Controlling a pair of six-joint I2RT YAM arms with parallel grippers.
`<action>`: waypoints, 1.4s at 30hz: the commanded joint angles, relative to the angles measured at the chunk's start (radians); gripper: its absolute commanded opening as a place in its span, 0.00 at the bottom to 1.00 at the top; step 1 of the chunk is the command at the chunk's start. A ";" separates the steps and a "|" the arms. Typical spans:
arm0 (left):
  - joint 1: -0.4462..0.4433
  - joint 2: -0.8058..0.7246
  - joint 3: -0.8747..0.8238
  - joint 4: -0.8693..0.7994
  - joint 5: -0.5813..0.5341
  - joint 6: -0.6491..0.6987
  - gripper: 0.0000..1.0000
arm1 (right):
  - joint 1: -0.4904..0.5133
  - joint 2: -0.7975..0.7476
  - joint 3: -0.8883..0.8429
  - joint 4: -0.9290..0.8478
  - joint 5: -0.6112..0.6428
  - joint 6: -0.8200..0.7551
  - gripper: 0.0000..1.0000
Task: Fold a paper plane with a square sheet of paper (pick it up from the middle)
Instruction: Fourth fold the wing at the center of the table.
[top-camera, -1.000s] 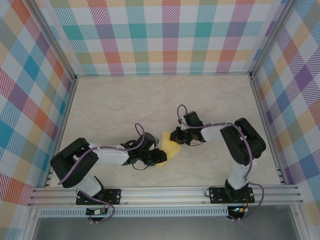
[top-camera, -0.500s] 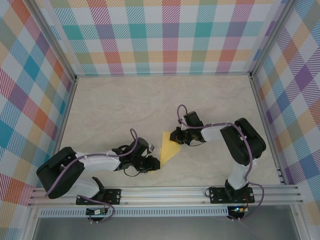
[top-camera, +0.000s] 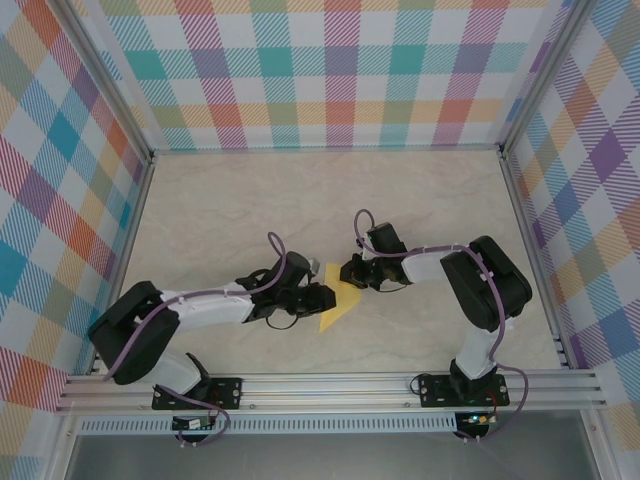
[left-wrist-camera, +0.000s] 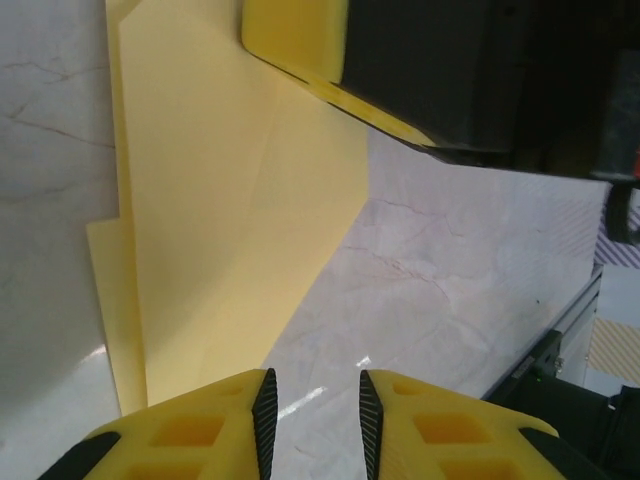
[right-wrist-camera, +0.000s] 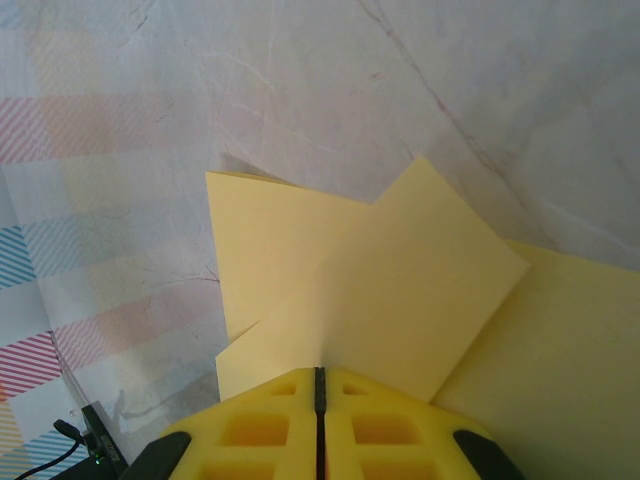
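The table (top-camera: 220, 220) carries 2 arms reaching toward its middle, where the paper (top-camera: 336, 308) lies flat between them as a pointed, layered triangle. By my reading several early folds are done: overlapping flaps and creases show in both wrist views. It is not yet a narrow dart, so the wing folds and centre crease appear to be left. The right gripper (right-wrist-camera: 318, 410), fingers pressed together, rests on the paper's far end. The left gripper (left-wrist-camera: 312, 420) is slightly parted over bare table, at the paper's edge.
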 joint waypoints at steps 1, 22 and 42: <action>0.005 0.078 0.034 0.030 -0.015 0.009 0.27 | 0.005 0.040 -0.032 -0.163 0.109 -0.011 0.08; -0.014 0.065 -0.116 -0.151 -0.079 0.048 0.13 | -0.111 0.085 0.064 -0.121 0.139 -0.033 0.09; -0.056 0.145 -0.035 -0.164 -0.036 0.078 0.13 | -0.203 0.031 0.180 -0.211 0.105 -0.095 0.12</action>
